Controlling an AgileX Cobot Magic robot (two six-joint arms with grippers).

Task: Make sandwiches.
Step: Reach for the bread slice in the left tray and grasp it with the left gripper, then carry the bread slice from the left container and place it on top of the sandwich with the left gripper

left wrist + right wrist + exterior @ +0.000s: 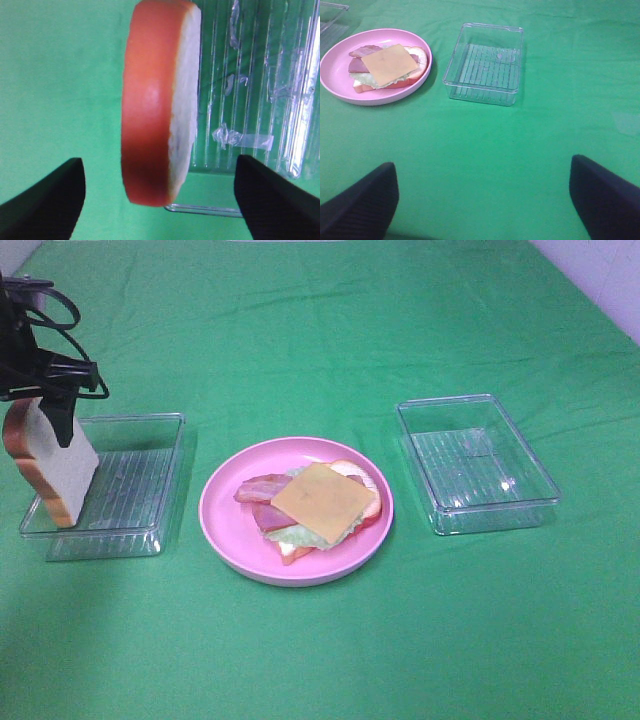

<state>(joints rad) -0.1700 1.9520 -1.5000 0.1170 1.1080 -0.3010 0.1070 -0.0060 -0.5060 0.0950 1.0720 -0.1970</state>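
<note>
A white bread slice with orange-brown crust (pixel 60 470) stands on edge, tilted, at the left wall of the left clear tray (pixel 150 480). My left gripper (pixel 55 430) is over its upper end. In the left wrist view the slice (pixel 150 100) lies between the two fingers of the left gripper (pixel 157 162) with a gap on each side, so the jaws are open. An open-topped stack (pixel 320 502) of bread, lettuce, bacon and a yellow cheese square on top lies on the pink plate (pixel 225 540); it also shows in the right wrist view (pixel 389 64). My right gripper (pixel 484 167) is open and empty, above green cloth.
A second clear tray (pixel 480 465) stands empty to the right of the plate and shows in the right wrist view (pixel 485 65). The left tray's ribbed floor (pixel 260 75) holds nothing else. Green cloth covers the table.
</note>
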